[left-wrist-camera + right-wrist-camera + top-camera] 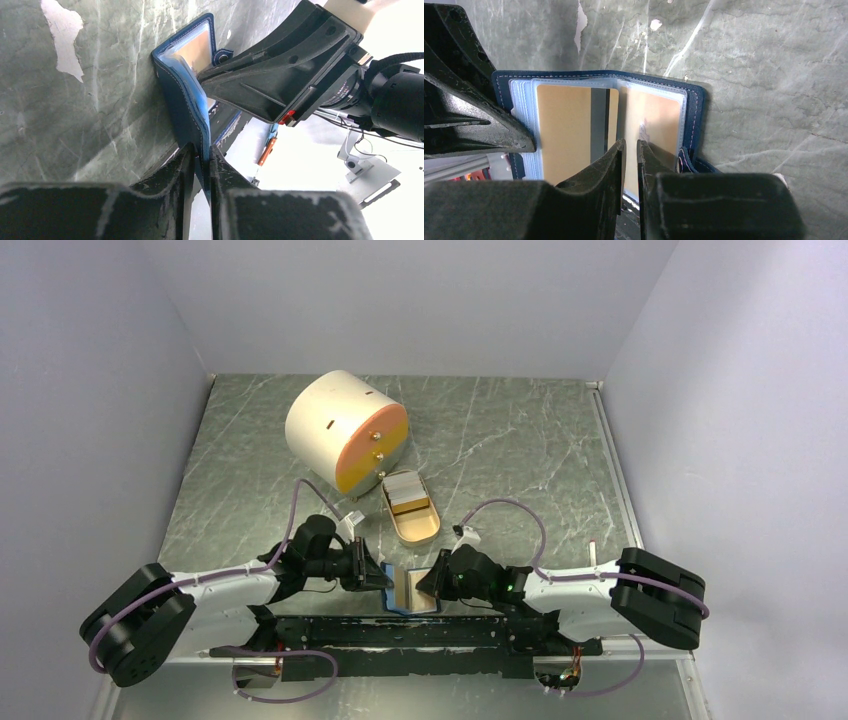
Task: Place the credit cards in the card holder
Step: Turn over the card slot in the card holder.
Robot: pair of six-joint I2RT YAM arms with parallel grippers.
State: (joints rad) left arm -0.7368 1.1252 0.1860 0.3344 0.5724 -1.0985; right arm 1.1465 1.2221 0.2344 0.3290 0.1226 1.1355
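The card holder (408, 590) stands open near the table's front edge, dark blue outside with clear sleeves over tan inserts (564, 130). My left gripper (378, 578) is shut on its left cover (185, 95), the blue edge pinched between the fingertips (204, 155). My right gripper (432, 582) reaches in from the right. Its jaws (628, 145) stand nearly together on the lower edge of the right-hand sleeve page (659, 115). The credit cards (405, 492), whitish-grey, lie stacked in the tan oval dish (420, 530) behind the holder.
A big cream cylinder (335, 420) with an orange face lies on its side behind the dish. Grey walls close in the marbled table (520, 440) on three sides. The arms' black base rail (420, 635) runs just in front of the holder.
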